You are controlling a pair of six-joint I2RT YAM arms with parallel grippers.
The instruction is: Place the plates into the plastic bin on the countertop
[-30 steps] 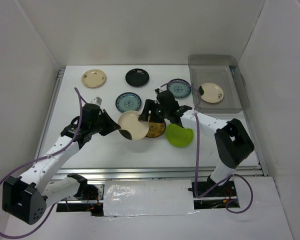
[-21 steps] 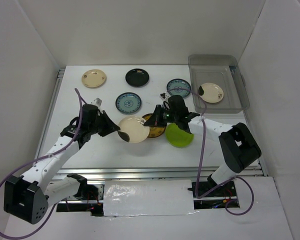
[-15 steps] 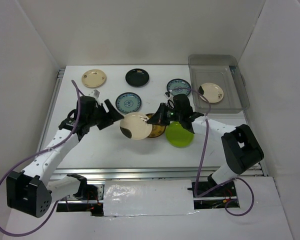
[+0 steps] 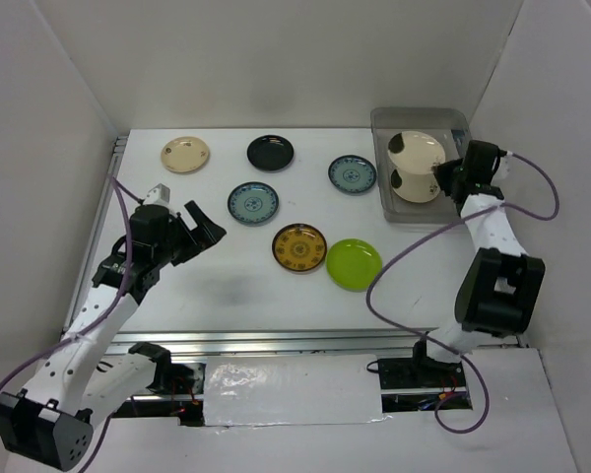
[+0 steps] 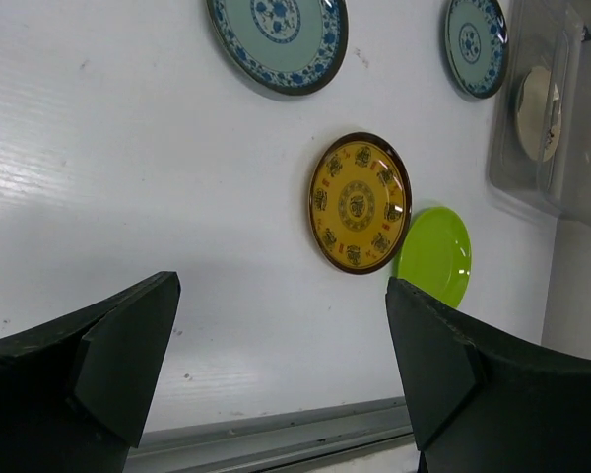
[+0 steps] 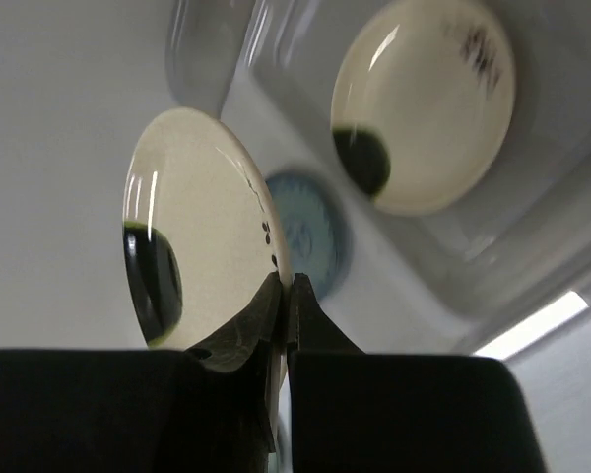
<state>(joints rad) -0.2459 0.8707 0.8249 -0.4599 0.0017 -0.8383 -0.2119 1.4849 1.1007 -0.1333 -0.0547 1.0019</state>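
White walls enclose the white desk [image 4: 227, 296]. At its far right corner sits the clear plastic bin [image 4: 455, 122], with one blotched cream plate [image 4: 412, 185] lying flat inside. The right pincer [image 4: 445, 180] hovers above the bin, clamped on the rim of a second cream plate [image 4: 417, 150], which is tilted only somewhat and has a dark mark on its face. The left pincer [image 4: 205, 227] hangs over the left part of the desk, jaws spread wide with nothing between them. Six plates lie flat on the desk. A plain cream plate [image 4: 185, 154] and a black plate [image 4: 270, 152] are along the far edge. A blue-patterned plate [image 4: 253, 202] is nearer the middle and another blue plate [image 4: 352, 174] is near the bin. The amber plate [image 4: 298, 247] is just beside the lime green plate [image 4: 354, 263]
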